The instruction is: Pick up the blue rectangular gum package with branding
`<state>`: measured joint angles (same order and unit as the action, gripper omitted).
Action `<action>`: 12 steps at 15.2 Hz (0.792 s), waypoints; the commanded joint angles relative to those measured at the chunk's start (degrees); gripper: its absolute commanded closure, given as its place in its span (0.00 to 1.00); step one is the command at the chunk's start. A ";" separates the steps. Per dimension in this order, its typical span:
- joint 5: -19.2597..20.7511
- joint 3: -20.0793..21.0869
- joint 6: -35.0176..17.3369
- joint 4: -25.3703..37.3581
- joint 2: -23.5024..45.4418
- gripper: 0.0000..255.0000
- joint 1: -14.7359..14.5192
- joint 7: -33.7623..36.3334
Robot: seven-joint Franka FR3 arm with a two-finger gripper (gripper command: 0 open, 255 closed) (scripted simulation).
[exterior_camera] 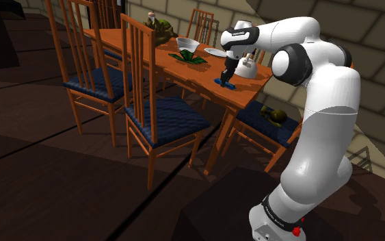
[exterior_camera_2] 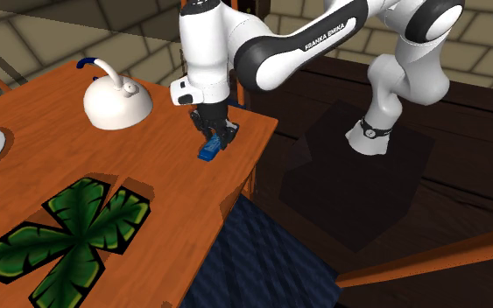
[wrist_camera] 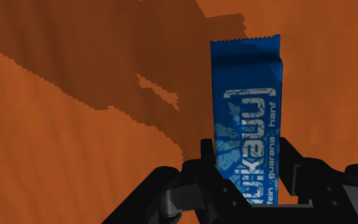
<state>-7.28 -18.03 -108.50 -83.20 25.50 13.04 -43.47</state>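
The gum package (wrist_camera: 247, 108) is a slim blue rectangular wrapper with a crimped, saw-toothed end and pale lettering running along its length. It sits at the edge of the smooth, orange-brown wooden tabletop (exterior_camera_2: 52, 166), close to the corner nearest the robot's stand. The black gripper (wrist_camera: 248, 149) comes straight down over it, the jaws narrowed on either side of the pack's near end and clasping it. A rounded white kettle (exterior_camera_2: 113, 103) stands nearby.

Blue gum package (wrist_camera: 247, 95): large white lettering running lengthwise, partly legible, reads "kau…". A smaller white line beside it reads "guarana · hanf", its first word unclear. White arm (exterior_camera_2: 323, 39): black "FRANKA EMIKA" on the forearm link.
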 commanded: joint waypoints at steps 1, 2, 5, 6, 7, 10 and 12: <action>0.06 -0.09 -0.22 -0.22 0.25 1.00 0.12 -0.04; 0.08 -0.10 -0.34 -0.43 0.17 1.00 0.11 -0.06; 0.17 -0.13 1.30 1.11 0.04 1.00 0.11 0.12; 0.22 -0.16 2.02 1.74 -0.05 1.00 0.14 0.15; 0.25 -0.18 2.76 2.44 -0.11 1.00 0.18 0.18; 0.33 -0.25 5.01 4.56 -0.24 1.00 0.32 0.25; 0.35 -0.28 6.54 6.10 -0.25 1.00 0.43 0.29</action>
<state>-6.90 -18.33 -102.69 -77.98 25.09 13.44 -43.27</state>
